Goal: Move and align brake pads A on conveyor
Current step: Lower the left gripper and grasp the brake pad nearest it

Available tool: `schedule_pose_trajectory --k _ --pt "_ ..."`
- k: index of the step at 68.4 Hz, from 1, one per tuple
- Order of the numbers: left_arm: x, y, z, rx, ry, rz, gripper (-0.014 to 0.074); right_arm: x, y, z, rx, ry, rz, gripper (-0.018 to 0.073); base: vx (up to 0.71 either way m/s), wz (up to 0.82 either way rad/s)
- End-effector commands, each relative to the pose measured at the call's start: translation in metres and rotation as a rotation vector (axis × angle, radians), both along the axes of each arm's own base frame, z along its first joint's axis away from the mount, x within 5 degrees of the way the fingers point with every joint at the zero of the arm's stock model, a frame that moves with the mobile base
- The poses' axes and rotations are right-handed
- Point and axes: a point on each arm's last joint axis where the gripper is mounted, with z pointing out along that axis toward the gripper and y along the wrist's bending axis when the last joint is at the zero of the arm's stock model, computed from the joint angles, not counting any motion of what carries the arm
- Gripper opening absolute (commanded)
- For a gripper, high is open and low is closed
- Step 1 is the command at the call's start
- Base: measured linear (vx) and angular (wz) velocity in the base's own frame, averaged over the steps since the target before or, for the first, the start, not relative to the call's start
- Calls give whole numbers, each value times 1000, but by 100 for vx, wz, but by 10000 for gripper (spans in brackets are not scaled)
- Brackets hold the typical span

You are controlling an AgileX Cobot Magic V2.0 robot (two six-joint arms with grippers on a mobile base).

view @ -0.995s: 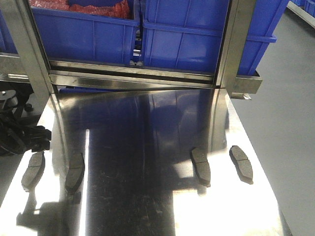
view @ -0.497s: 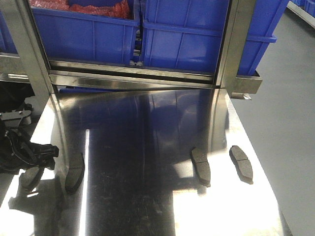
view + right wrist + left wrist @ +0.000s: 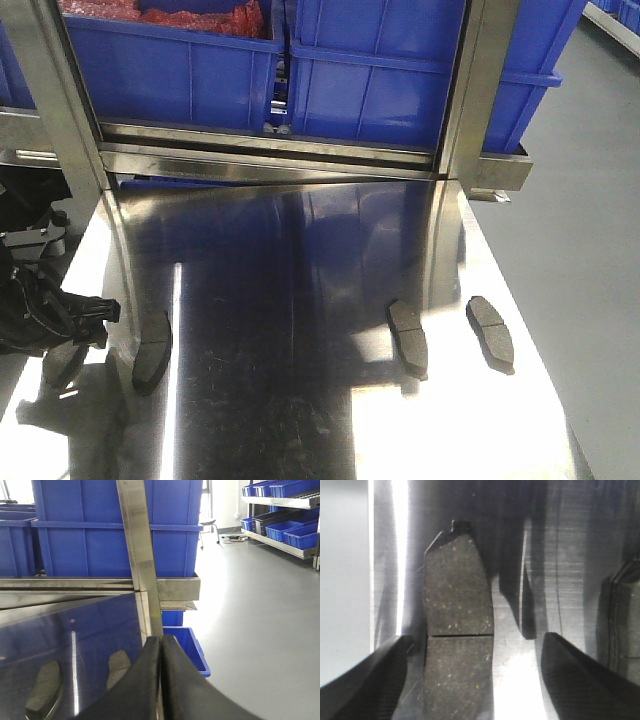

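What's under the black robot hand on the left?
A dark grey, slightly curved brake pad lies flat on the shiny steel tabletop, between the open jaws of the left gripper. From the front, the gripper covers part of that pad.

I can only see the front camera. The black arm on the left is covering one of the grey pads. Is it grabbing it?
Observer: Not yet. The left wrist camera shows the left gripper open, with the pad lying flat between its fingers and neither finger touching it.
Operator: Which side of it is up?
Observer: The rough grey face, with a thin groove across the middle.
Operator: Where's the other arm? I can't see it.
Observer: The right wrist camera shows the right gripper shut, with nothing in it.
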Motion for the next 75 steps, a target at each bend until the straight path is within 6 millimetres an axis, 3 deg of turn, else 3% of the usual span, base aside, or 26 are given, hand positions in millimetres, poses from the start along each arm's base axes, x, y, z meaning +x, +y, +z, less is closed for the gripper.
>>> schedule_pose_trajectory --k 1,25,55,75 --pt "7 -1 16 -2 -74 -1 476 0 -1 1 -12 -70 -8 -10 0 0" --pt "8 -1 9 0 -52 -4 451 0 -1 1 -12 -71 -8 -10 0 0" --pt "6 -1 10 11 -42 -15 192 0 -1 1 -12 -71 -8 -10 0 0" --pt "4 0 26 20 -99 -20 174 0 -1 1 -12 -71 -8 -10 0 0"
